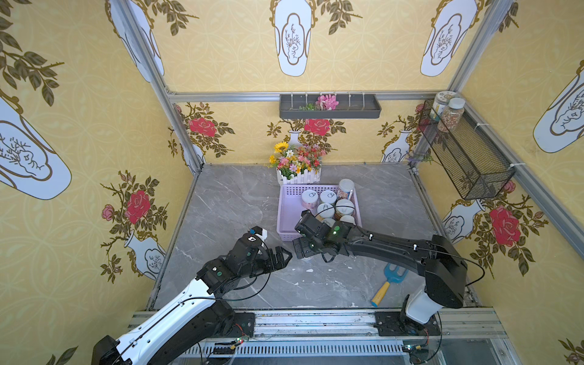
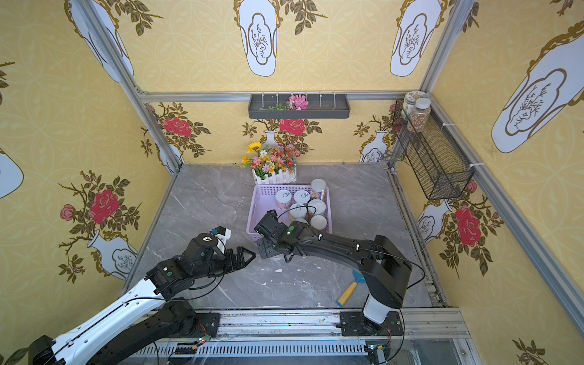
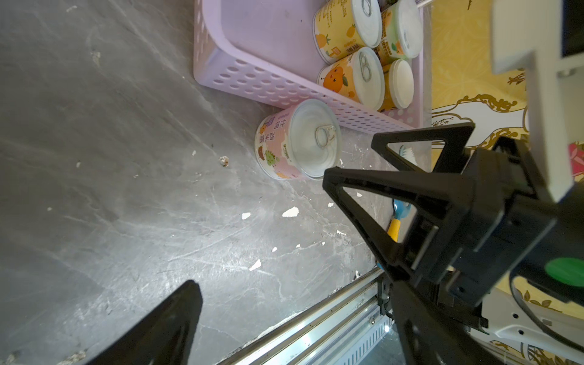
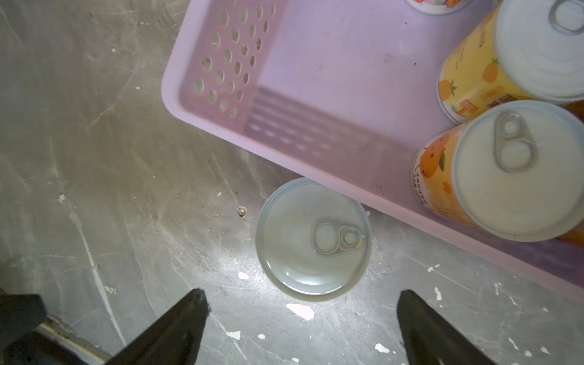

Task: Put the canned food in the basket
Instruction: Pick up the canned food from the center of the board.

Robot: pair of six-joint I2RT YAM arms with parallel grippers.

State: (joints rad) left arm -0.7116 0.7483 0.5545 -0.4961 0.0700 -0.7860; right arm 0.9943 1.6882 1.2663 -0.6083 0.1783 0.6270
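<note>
Here, amid floral walls (image 1: 237,47), left end effector (image 1: 284,255), right end effector (image 4: 303,298) gape over marble (image 1: 227,196).

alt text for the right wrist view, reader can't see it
A silver pull-tab can stands upright on the grey table, just outside the lavender basket, ahead of the open right gripper. Inside the basket, an orange-label can and a yellow-label can stand at one end.

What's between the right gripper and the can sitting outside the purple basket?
Nothing but bare grey tabletop with a few white flecks, as the right wrist view shows: the open right gripper hangs near the can.
</note>
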